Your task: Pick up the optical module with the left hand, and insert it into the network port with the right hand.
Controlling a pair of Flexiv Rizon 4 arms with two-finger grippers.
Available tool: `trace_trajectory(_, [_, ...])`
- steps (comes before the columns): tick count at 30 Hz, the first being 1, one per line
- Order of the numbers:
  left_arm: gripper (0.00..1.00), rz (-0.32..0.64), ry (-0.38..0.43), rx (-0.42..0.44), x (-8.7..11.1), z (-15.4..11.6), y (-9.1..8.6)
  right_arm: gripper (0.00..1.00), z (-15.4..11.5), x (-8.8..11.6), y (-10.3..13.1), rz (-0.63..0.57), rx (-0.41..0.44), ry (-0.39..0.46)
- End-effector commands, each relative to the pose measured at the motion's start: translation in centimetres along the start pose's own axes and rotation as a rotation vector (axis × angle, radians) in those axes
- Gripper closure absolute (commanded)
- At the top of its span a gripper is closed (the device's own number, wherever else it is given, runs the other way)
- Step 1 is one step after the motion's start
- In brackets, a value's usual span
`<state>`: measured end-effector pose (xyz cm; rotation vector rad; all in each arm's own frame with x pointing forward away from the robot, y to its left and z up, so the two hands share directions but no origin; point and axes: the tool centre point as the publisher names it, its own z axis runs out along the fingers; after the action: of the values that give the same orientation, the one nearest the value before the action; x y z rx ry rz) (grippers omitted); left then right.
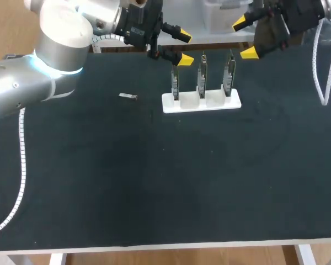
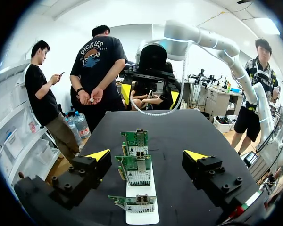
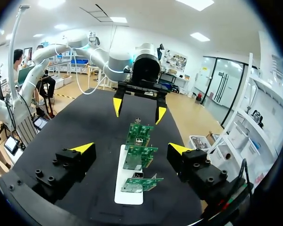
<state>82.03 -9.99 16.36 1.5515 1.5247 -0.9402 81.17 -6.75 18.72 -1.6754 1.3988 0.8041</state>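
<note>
Three green circuit boards [image 1: 202, 74] stand upright in a row, slotted into a white holder [image 1: 201, 102] on the black table [image 1: 154, 182], toward its far side. In the left wrist view each board [image 2: 137, 168] shows a silver port [image 2: 138, 176] on its face.

Module [image 1: 128, 96]: small, silver-grey, lying flat on the table. It sits to the left of the holder, apart from it and touching nothing. No finger is on it.

Left gripper [image 1: 184, 48]: high over the far edge of the table, above the left end of the holder. Its jaws are spread wide with nothing between them. From its own camera the left gripper [image 2: 147, 156] looks along the row of boards, yellow tips on either side and well clear of them. The left arm [image 1: 49, 66] comes in from the far part of the left side.

Right gripper [image 1: 244, 37]: also high over the far edge, above and just past the right end of the holder. It is spread wide and holds nothing. Its own view shows the right gripper [image 3: 131, 149] facing down the row from the other end, with the holder [image 3: 128, 188] ahead between its tips.

The two grippers face each other across the boards; each shows in the other's camera, left gripper [image 3: 138, 110] and right gripper [image 2: 150, 94], well apart.
</note>
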Motion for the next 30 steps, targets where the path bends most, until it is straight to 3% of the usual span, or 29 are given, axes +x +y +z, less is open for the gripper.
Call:
trace_trajectory(1, [0.00, 0.001, 0.003, 0.005, -0.07, 0.06, 0.23, 0.00, -0.09, -0.05, 0.88, 0.004, 0.018, 0.008])
trace_trajectory(30, [0.00, 0.001, 0.003, 0.005, -0.07, 0.06, 0.23, 0.00, -0.30, 0.39, 1.17, 0.023, 0.017, 0.011])
